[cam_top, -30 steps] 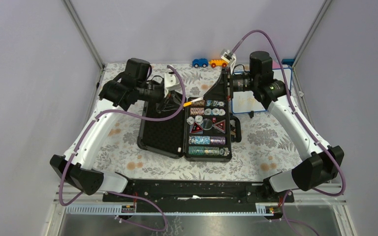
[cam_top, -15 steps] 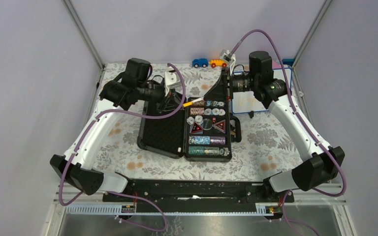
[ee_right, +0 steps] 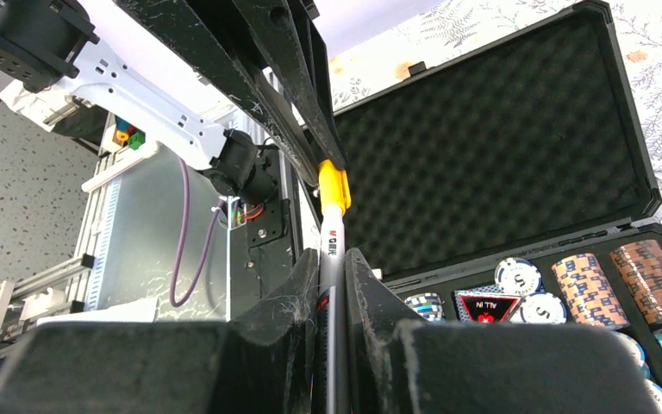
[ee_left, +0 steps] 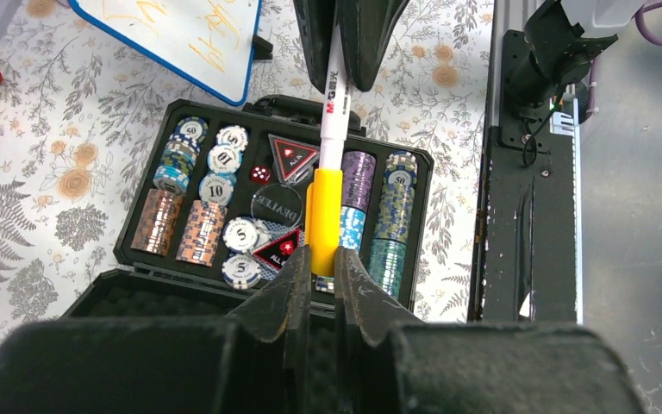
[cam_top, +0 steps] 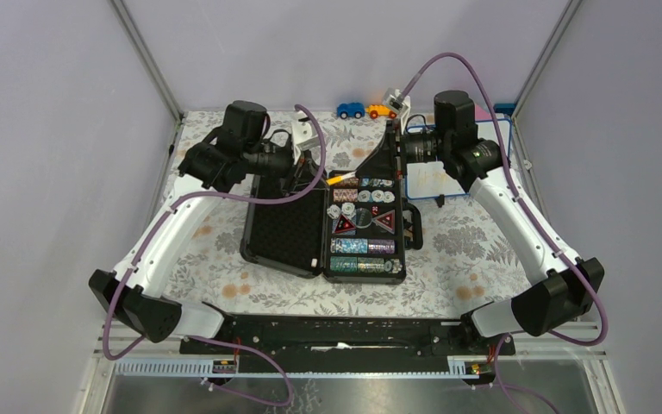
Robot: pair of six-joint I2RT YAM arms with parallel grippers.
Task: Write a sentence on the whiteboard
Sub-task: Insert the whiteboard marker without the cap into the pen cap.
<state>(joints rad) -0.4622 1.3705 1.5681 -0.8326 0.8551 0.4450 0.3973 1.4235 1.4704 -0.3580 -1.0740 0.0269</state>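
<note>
The left gripper (ee_left: 321, 259) is closed on the yellow cap (ee_left: 323, 211) of a marker (ee_left: 334, 95). The right gripper (ee_right: 332, 267) is closed on its white barrel. Both are above an open case (cam_top: 283, 226) of poker chips (ee_left: 224, 159). The top view shows the whiteboard (cam_top: 434, 181) at the far right corner of the worktop (cam_top: 465, 250), half hidden by the right arm. Only the left wrist view clearly shows the yellow sentence (ee_left: 211, 43) on it.

place: robot lab test cell | evidence: left arm (cam_top: 159, 237) and right arm (cam_top: 517, 226) bolted to a base rail (cam_top: 336, 332), metal frame post (cam_top: 145, 59), bare lilac wall (cam_top: 43, 129)
</note>
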